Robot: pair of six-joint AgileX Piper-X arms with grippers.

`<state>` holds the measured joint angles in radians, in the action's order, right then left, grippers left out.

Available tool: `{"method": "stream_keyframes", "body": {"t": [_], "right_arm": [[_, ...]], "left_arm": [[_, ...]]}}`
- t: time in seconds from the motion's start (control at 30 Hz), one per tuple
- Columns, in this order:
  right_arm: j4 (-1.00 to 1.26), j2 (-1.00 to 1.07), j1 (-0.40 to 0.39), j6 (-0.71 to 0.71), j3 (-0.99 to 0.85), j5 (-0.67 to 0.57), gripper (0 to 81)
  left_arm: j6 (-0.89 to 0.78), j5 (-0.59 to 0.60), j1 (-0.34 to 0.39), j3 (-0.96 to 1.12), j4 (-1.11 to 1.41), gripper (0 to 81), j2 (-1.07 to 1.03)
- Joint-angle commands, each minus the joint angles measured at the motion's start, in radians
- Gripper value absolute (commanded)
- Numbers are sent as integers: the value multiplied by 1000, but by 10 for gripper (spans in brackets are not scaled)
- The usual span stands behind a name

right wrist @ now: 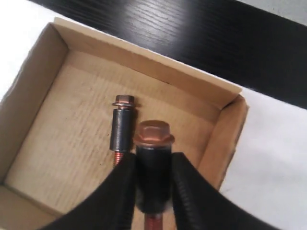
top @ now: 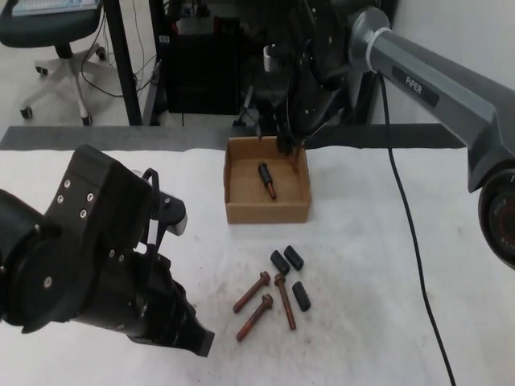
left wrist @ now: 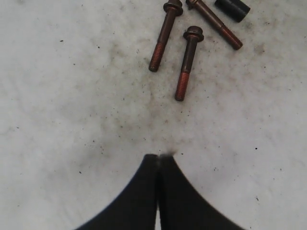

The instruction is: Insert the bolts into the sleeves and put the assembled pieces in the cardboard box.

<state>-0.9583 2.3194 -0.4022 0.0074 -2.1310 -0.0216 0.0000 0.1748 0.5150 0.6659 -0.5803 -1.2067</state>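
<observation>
Above the open brown cardboard box (right wrist: pixel 29 81), the right gripper (right wrist: pixel 153 165) clamps a black cylindrical sleeve with a copper-coloured flanged bolt through it (right wrist: pixel 153 143); the bolt head stands out past the fingertips and the threaded end shows on the other side of them. On the box floor a second sleeved bolt (right wrist: pixel 122 130) lies flat, apart from the walls. Outside the box, on the stained white bench cover (top: pixel 402 322), three loose copper-coloured bolts (top: pixel 255 317) and three bare black sleeves (top: pixel 301 295) lie close together. Just beside the bolts the left gripper (left wrist: pixel 158 157) hangs over bare cover, its fingers pressed together on nothing
</observation>
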Motion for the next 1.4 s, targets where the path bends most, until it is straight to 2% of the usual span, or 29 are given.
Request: {"method": "stream_keyframes", "body": {"t": [0.0, 0.03, 0.1, 0.2, 0.27, 0.33, 0.37, 0.47, 0.6, 0.73, 0.9, 1.07, 1.2, 1.37], "right_arm": [[5, -12, 8, -26, -15, 9, 337], [5, -12, 7, -26, -15, 9, 363], [2, -17, 7, -26, -15, 40, 363], [4, -35, 7, -26, -15, 53, 291], [1, -52, 10, -29, -18, 53, 189], [-24, -78, 10, -29, -20, 53, 44], [-45, -96, 10, -27, -20, 51, 5], [-148, -163, 10, -25, -20, 22, 3], [-283, -267, 10, -18, -4, -101, 3], [-331, -402, 4, -23, 69, -106, 3], [-295, -656, 5, -26, 281, -106, 3], [-157, -979, 44, -13, 636, -106, 3], [-59, -1218, 76, 41, 916, -106, 3], [-38, -1404, 80, 54, 1186, -109, 3]], "left_arm": [[0, 1, 2, 0, 15, 0, 0], [0, 1, 2, 0, 15, 0, 0], [0, 1, 2, 0, 15, 0, 0], [0, 1, 2, 0, 15, 0, 0], [0, 1, 2, 0, 15, 0, 0], [0, 4, 2, 0, 15, 0, 0], [0, 6, 2, 0, 15, 0, 0], [0, 28, 2, 0, 19, 0, 0], [0, 157, 2, 0, 89, 0, 0], [0, 239, 2, 16, 177, 0, 0], [0, 199, 2, 53, 189, 0, 0], [0, 193, 4, 74, 178, 0, -24], [0, 193, 16, 113, 142, 0, -111], [46, 193, 50, 224, 106, 0, -268]]}}
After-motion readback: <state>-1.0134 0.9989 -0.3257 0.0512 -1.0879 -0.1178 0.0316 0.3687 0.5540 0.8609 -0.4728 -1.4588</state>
